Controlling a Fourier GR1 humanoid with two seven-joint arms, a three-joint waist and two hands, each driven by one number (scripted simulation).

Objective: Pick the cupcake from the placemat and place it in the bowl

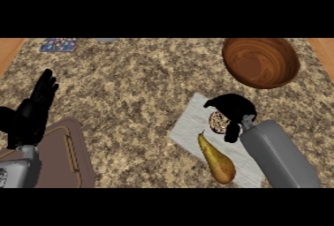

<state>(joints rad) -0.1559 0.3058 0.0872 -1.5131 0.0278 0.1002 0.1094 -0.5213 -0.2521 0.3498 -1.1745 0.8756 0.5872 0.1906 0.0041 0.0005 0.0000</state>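
A: While the pear (218,160) lies nearest on the grey placemat (189,126), where's the cupcake (218,122)?

B: Just beyond it, on that placemat, right hand (233,110) curled over it! Left hand (34,111) rests open, fingers up, at the left. Wooden bowl (261,62) sits at the back right.
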